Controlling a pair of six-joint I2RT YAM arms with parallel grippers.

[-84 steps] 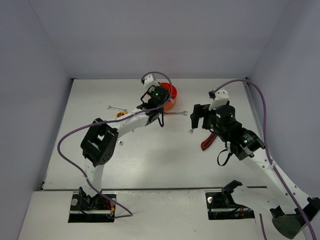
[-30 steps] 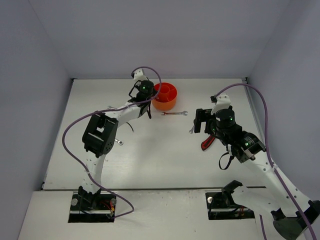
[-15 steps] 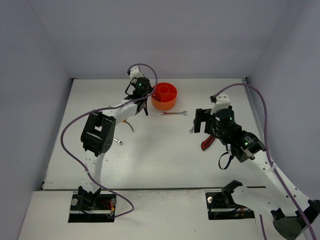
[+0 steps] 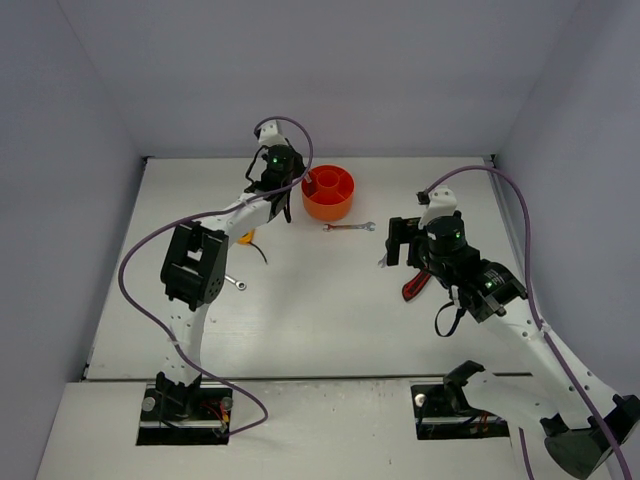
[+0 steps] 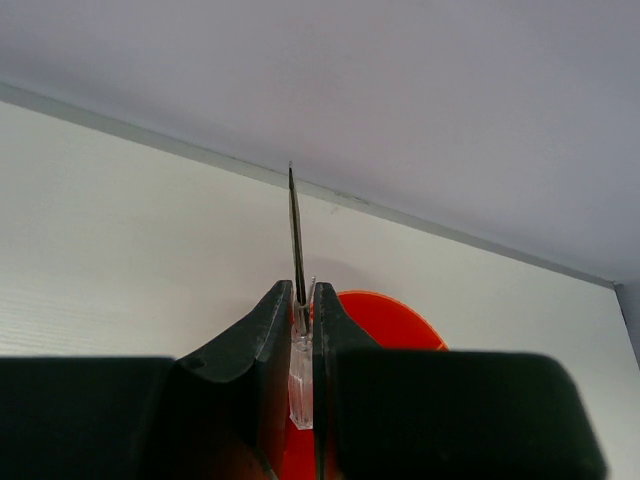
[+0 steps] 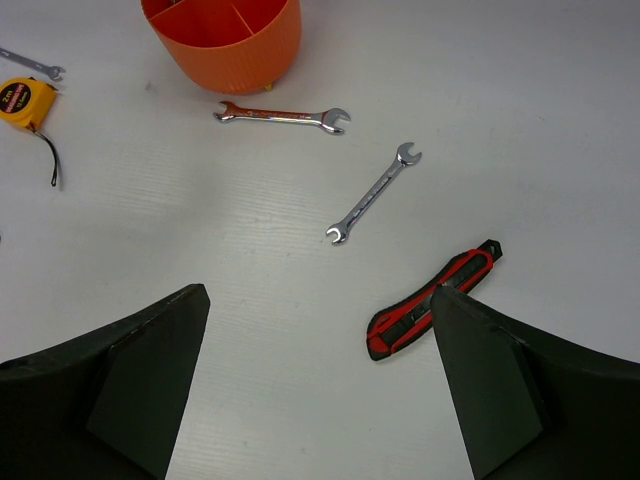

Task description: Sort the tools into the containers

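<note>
**Gripping a screwdriver beside the orange tub**

Over at the far side of the white table (image 4: 300, 310), the left gripper (image 5: 300, 300) is squeezing its jaws tight on a thin screwdriver (image 5: 296, 225). It is pinching the see-through handle while the dark shaft is sticking out past the fingertips toward the back wall. It is hanging just beside the left side of the round orange plastic tub (image 4: 330, 207), whose inner dividers are showing from above. The right gripper (image 6: 318, 295) is standing wide open with nothing between its fingers, hovering over the table's right half. Under it, a red-black utility knife (image 6: 430, 305) is lying near a silver wrench (image 6: 372, 194), and a second silver wrench (image 6: 280, 116) is lying just in front of the tub. A round yellow-black tape measure (image 6: 22, 100) is sitting to the tub's left, apart from it, with another small wrench (image 6: 30, 62) partly showing beyond it.
</note>
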